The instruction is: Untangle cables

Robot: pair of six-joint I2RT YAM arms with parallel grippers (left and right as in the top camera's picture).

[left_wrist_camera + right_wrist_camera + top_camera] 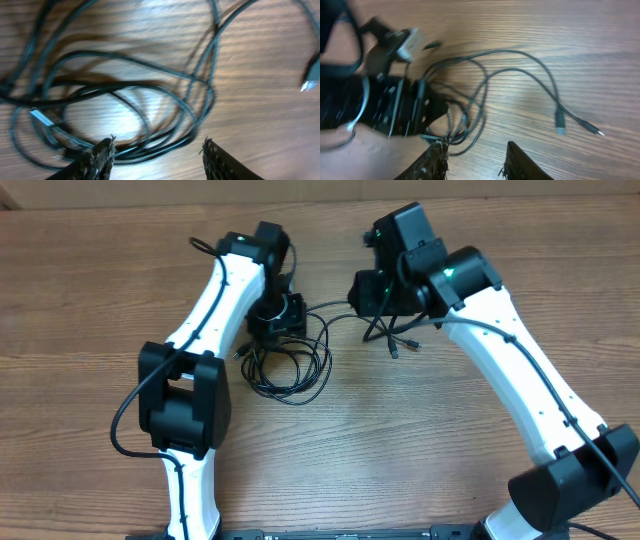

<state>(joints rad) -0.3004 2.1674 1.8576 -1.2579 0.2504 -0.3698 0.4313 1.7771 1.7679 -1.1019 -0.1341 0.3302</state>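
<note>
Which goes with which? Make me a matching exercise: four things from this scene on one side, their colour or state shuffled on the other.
Things:
1. cables
2. table
3. left gripper
4. left arm

Descriptions:
A. brown wood grain
B. open, above the loops
C. black, lying in tangled loops
D. white shell with black joints

Pairs: 1-C, 2-A, 3-B, 4-D

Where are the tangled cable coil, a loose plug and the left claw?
cable coil (pixel 100 90), left wrist view, on the bundled cords crossing its middle.
plug (pixel 560 122), right wrist view, on the connector body.
left claw (pixel 157 146), left wrist view, midway between its parted fingertips.
</note>
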